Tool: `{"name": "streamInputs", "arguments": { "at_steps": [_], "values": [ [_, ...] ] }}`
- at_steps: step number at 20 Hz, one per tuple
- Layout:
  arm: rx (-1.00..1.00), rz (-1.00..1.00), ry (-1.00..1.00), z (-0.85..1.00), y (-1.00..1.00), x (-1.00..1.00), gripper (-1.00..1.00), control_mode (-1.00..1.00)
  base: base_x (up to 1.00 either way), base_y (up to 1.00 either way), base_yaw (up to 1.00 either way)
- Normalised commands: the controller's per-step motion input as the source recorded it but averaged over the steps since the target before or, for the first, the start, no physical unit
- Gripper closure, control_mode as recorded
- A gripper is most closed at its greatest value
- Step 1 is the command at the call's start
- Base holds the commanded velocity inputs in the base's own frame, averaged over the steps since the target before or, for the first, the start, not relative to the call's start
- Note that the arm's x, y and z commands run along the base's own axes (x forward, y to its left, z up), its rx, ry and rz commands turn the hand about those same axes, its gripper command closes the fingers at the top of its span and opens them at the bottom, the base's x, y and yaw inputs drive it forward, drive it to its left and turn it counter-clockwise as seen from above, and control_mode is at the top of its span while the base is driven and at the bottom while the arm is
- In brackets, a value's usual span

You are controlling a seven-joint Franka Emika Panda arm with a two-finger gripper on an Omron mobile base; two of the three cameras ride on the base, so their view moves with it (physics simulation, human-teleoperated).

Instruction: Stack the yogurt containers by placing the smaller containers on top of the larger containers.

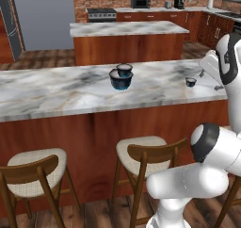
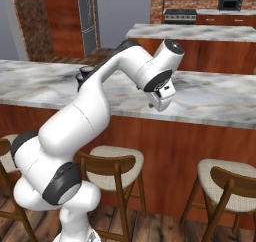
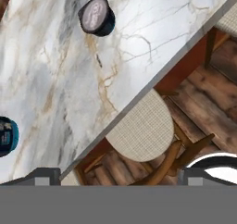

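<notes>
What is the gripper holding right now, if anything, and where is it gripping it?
Nothing. The gripper is open over the counter's edge, with the smallest yogurt tub well clear of it.

Home kitchen: marble counter (image 1: 56, 93), bar stools (image 1: 143, 151), stove (image 1: 101, 14), microwave (image 1: 140, 2).

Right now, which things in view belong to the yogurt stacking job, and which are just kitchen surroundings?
Belongs to the job:
- widest yogurt tub
- middle-sized yogurt tub, close behind the widest one
- tiniest yogurt tub, apart from the other two
- gripper, open, holding nothing
- marble counter they stand on

Just surroundings:
- bar stools
- far island
- microwave
</notes>
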Motion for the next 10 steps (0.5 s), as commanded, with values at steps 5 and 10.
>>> {"name": "streamInputs", "arguments": {
  "at_steps": [5, 10],
  "values": [
    [0.04, 0.01, 0.0, 0.0, 0.0, 0.25, -1.0, -1.0, 0.0, 0.0, 0.0],
    [0.01, 0.03, 0.0, -0.03, -0.1, 0.05, -1.0, -1.0, 0.0, 0.0, 0.0]
  ]
}}
